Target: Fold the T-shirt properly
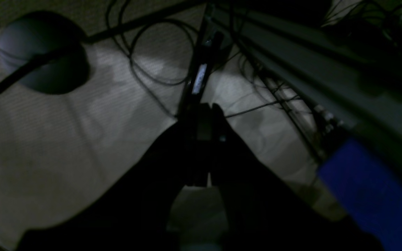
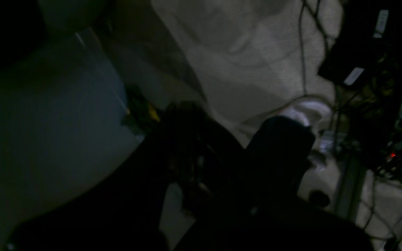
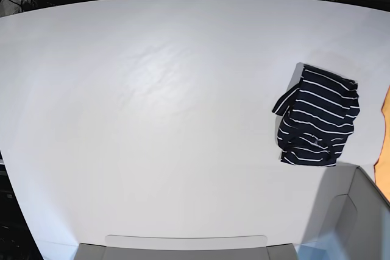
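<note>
The T-shirt [image 3: 317, 123], dark navy with thin white stripes, lies as a compact folded bundle on the right side of the white table [image 3: 152, 120]. Neither arm shows in the base view, and nothing touches the shirt. In the dim left wrist view my left gripper [image 1: 205, 113] is a dark silhouette with its fingers pressed together and nothing between them, over a pale floor. In the right wrist view my right gripper [image 2: 190, 139] is a dark, blurred shape, shut, with nothing seen in it. The shirt is in neither wrist view.
An orange cloth [image 3: 386, 129] pokes in at the table's right edge. A grey bin [image 3: 356, 211] stands at the lower right and a grey slab [image 3: 183, 246] along the front edge. Cables [image 1: 152, 69], a metal rail [image 1: 309, 59] and a round dark base [image 1: 44, 52] lie below the arms.
</note>
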